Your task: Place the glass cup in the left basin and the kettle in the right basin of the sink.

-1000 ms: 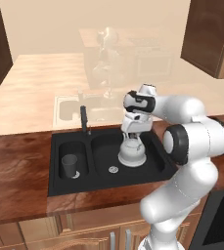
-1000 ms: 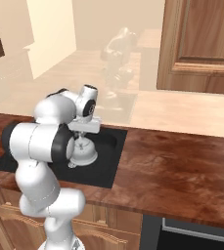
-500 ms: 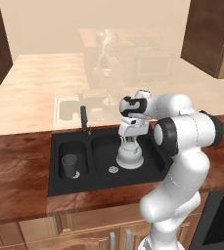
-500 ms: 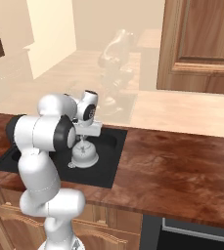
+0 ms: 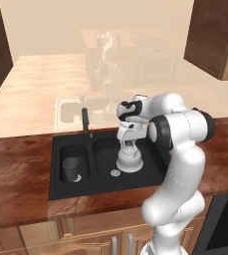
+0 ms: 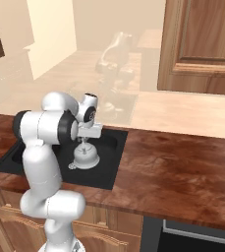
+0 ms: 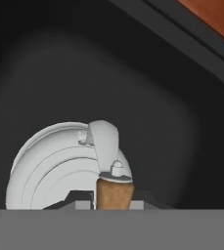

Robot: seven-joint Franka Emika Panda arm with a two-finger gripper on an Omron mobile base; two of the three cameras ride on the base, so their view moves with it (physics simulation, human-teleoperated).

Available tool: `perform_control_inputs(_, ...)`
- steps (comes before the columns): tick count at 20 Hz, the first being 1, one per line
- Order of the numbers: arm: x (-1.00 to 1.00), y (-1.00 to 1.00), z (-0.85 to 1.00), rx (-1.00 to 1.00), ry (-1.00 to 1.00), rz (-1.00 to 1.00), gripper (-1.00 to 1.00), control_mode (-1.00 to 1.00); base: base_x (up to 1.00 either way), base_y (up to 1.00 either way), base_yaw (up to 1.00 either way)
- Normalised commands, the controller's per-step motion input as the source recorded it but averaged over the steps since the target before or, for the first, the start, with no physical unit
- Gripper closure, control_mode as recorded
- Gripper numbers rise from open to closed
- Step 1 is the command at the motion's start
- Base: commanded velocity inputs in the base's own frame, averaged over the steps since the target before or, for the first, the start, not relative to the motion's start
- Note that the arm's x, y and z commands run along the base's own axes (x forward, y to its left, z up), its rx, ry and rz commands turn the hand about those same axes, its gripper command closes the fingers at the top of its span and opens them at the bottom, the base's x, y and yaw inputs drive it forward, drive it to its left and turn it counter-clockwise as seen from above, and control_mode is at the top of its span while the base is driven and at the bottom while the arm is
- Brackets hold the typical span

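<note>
Kettle [image 5: 129, 160] sits low in the right basin [image 5: 150, 164], its handle clamped in the gripper [image 5: 129, 144]. The cup [image 5: 70, 169] stands upright in the left basin [image 5: 65, 152]. By the look of it, only letting go of the kettle remains.

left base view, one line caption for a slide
Jaws shut on the kettle handle in the right basin; glass cup in the left basin.

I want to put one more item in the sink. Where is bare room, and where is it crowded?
The right basin has bare floor to the right of the kettle. Its left part is crowded: kettle, drain, and the fingers on the handle. The narrow left basin is mostly taken by the glass cup.
</note>
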Motion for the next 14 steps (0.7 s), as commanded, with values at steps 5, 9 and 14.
perform_control_inputs(5, 0.17, 0.00, -0.21, 0.00, 0.00, 0.08, 1.00, -1.00, 0.00, 0.00, 0.00)
perform_control_inputs(9, 0.10, 0.00, -0.23, 0.00, 0.00, 0.09, 1.00, -1.00, 0.00, 0.00, 0.00)
perform_control_inputs(14, 0.05, 0.00, -0.15, 0.00, 0.00, 0.08, 1.00, -1.00, 0.00, 0.00, 0.00)
